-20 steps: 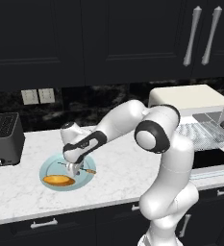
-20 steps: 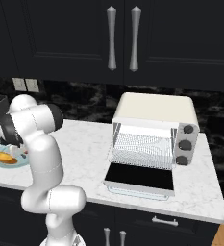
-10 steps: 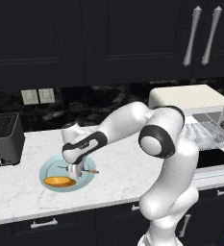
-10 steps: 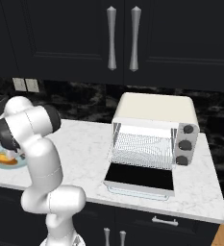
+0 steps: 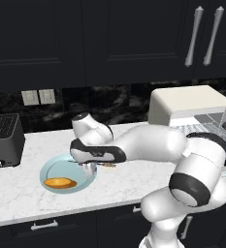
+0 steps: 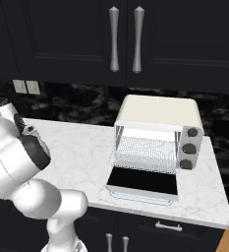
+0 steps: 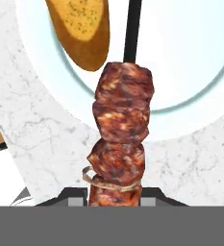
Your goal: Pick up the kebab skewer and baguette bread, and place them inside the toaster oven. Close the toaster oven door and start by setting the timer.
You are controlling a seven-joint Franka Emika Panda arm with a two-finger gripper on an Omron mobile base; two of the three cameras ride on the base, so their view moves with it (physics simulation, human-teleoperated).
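Left base view: the gripper (image 5: 90,167) has closed over the plate (image 5: 51,170) edge, pinching the kebab skewer (image 5: 106,165); the baguette bread (image 5: 59,183) lies on the plate. Right base view: the toaster oven (image 6: 157,138) stands open, toaster oven door (image 6: 143,183) lowered onto the counter (image 6: 81,147). Hand view: meat chunks sit between the jaws. Judgement: skewer secured, lift next.

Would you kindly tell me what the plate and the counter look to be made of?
The plate looks like glazed ceramic: smooth, even pale blue, with a soft sheen. The counter looks like polished marble or a stone imitation: white with fine grey veining.
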